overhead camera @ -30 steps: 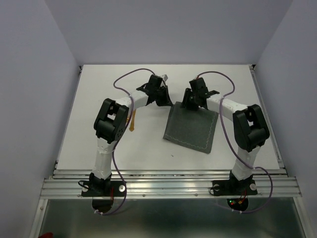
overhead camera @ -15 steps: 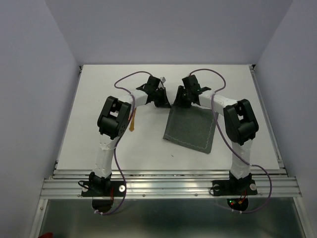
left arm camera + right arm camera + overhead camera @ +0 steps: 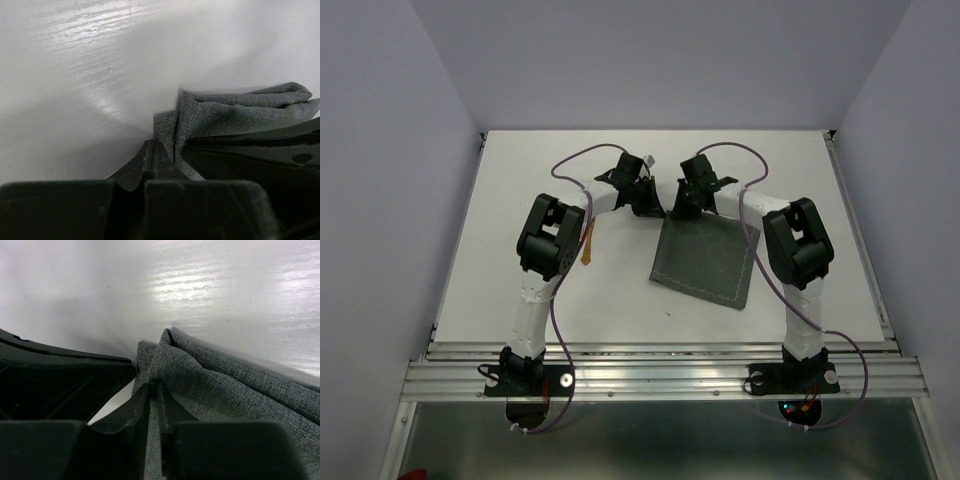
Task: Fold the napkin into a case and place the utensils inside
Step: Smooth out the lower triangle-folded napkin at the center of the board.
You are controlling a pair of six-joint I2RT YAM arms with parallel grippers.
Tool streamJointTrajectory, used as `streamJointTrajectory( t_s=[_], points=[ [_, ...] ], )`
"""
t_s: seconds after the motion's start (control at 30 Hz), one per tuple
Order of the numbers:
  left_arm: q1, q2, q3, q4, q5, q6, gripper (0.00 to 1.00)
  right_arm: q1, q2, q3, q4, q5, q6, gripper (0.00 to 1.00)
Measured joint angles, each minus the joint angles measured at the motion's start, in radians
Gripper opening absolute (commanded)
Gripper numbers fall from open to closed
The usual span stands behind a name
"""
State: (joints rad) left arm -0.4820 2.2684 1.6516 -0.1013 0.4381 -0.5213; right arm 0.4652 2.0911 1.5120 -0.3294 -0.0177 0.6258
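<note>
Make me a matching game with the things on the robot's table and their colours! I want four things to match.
Things:
1. napkin
2. utensil
3. cable on the left arm
4. table

Colours:
a. white
b. dark grey
c. orange-brown
d. purple

Right pairs: 1-b, 2-c, 3-d, 4-a
</note>
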Motion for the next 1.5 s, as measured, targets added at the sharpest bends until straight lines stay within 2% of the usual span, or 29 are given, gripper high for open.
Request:
streamJointTrajectory(
  t_s=[0.1, 0.13, 1.37, 1.47, 1.5],
  points=[
    [0.0, 0.0, 0.0, 0.0, 0.0, 0.0, 0.0, 0.002, 0.0, 0.0, -0.001, 0.014, 0.001, 0.01],
    [0.0, 0.0, 0.0, 0.0, 0.0, 0.0, 0.0, 0.003, 0.0, 0.0, -0.001, 0.018, 0.001, 0.01],
    [0.006, 0.001, 0.007, -0.023, 0.003, 0.008, 0.0, 0.062, -0.035, 0.001, -0.005, 0.041, -0.001, 0.01],
    [0.006, 0.001, 0.007, -0.023, 0.001, 0.008, 0.0, 0.068, -0.035, 0.004, -0.005, 0.044, -0.001, 0.03],
    [0.006, 0.001, 0.007, -0.023, 0.0, 0.008, 0.0, 0.07, -0.035, 0.004, -0.005, 0.044, -0.001, 0.07]
  ],
)
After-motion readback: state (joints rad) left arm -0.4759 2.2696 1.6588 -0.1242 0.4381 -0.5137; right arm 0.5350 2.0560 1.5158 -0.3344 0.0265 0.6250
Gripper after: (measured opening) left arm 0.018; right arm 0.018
